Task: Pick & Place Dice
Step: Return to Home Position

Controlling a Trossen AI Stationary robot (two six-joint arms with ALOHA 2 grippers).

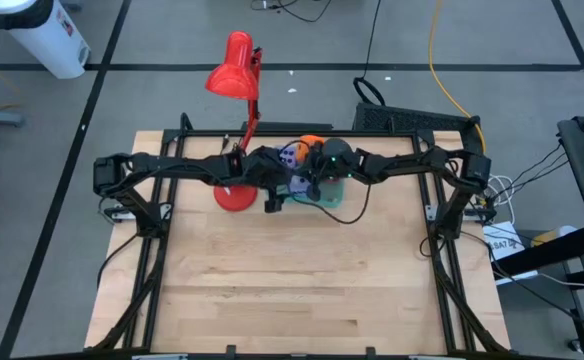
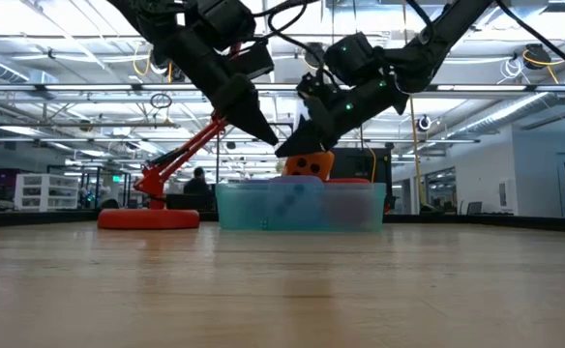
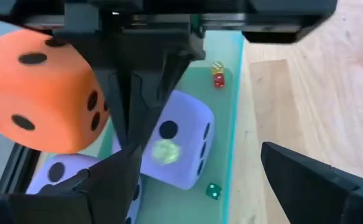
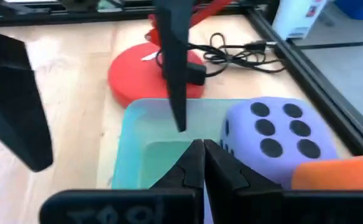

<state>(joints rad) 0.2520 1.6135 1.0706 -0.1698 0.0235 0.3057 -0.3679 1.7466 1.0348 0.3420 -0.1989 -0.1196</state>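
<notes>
left gripper spread wide, right gripper closed on nothing; both hang close together over the tray. orange die rides high on the purple dice inside. risk: on retreat the arms may clip each other or knock the orange die out.

Two purple dice, one orange die, three tiny dice, one tray, one lamp.

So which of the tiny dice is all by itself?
The tiny green die. It lies alone by the big purple die in the teal bin; the tiny yellow die and tiny red die sit close together, farther off.
</notes>
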